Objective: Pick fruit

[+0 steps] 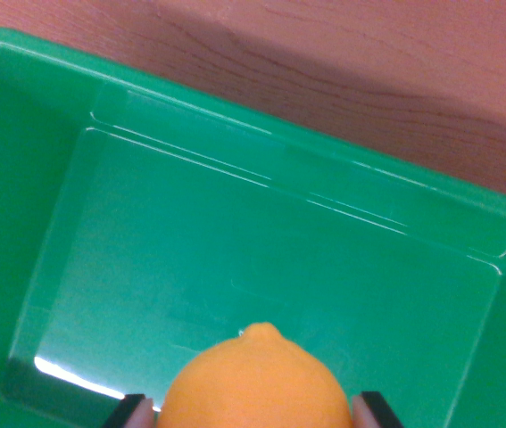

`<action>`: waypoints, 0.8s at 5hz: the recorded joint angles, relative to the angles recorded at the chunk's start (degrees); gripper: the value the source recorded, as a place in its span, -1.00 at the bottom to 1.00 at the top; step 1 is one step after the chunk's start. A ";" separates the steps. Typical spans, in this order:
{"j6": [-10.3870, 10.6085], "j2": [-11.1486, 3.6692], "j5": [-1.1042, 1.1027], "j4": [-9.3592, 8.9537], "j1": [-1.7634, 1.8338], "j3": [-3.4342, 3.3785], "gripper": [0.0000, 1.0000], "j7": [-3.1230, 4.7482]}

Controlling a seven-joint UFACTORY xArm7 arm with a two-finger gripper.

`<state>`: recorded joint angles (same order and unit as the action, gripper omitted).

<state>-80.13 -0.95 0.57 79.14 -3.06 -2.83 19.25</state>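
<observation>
Reddish wooden tabletop [369, 71] lay beyond a green plastic bin [261, 134]; the gripper [257, 412] clasped an orange lemon-shaped fruit [257, 388]; a straight, steady lift seemed wisest.

Wrist view: orange fruit [254, 383] at bottom center, nub pointing up-frame, gripper [257, 412] fingers [133, 412] pressed against both its sides. Below it, green plastic bin [20, 134], floor bare and glossy. Reddish wood desk [369, 62] beyond the bin's far rim.
</observation>
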 joint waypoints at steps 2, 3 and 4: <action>-2.33 0.65 0.03 1.68 -0.01 0.00 1.00 0.01; -4.41 1.22 0.06 3.19 -0.02 0.00 1.00 0.01; -4.41 1.22 0.06 3.19 -0.02 0.00 1.00 0.01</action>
<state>-84.54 0.27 0.64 82.33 -3.08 -2.83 19.26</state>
